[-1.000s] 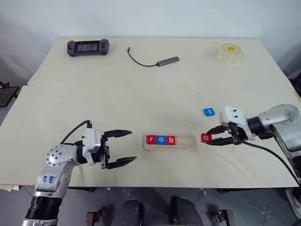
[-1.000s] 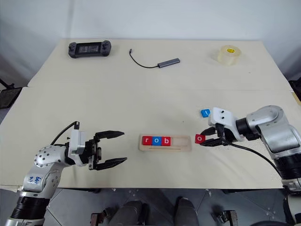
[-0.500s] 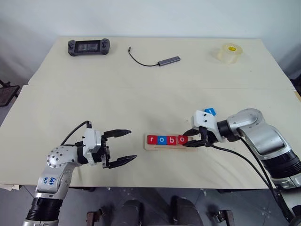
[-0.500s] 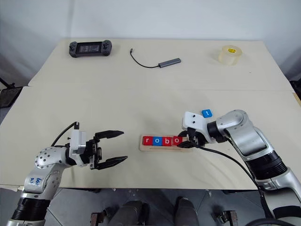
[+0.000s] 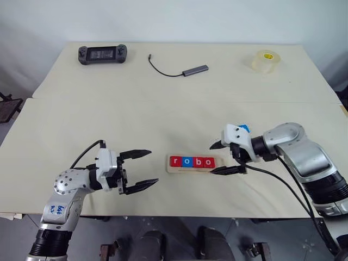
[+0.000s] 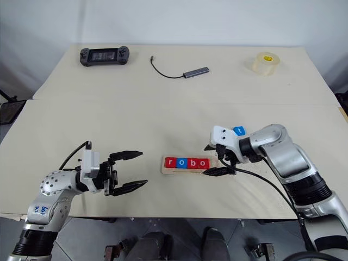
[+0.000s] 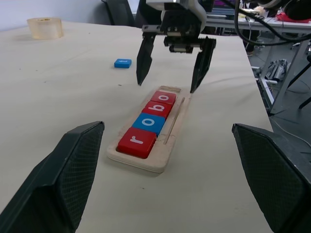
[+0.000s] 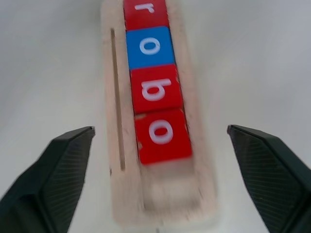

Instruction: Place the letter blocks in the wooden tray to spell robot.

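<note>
The wooden tray (image 5: 193, 170) lies near the table's front, holding a row of letter blocks: red r (image 5: 175, 161), blue o (image 5: 186, 161), red b (image 5: 198, 161) and red o (image 5: 209, 161). My right gripper (image 5: 211, 159) stands open at the tray's right end, one finger on each side of the red o (image 8: 162, 131) and clear of it. A blue t block (image 5: 244, 129) lies on the table just behind the right wrist. Left of the tray, my left gripper (image 5: 154, 167) is open and holds nothing.
A black game controller (image 5: 101, 54), a grey USB hub with its cable (image 5: 194, 70) and a roll of clear tape (image 5: 265, 61) lie along the table's far side. A seam runs across the table's middle. The front edge is close in front of the tray.
My right gripper carried the red o block left to the tray, set it after the b, then opened and let it go. The left arm has kept still.
</note>
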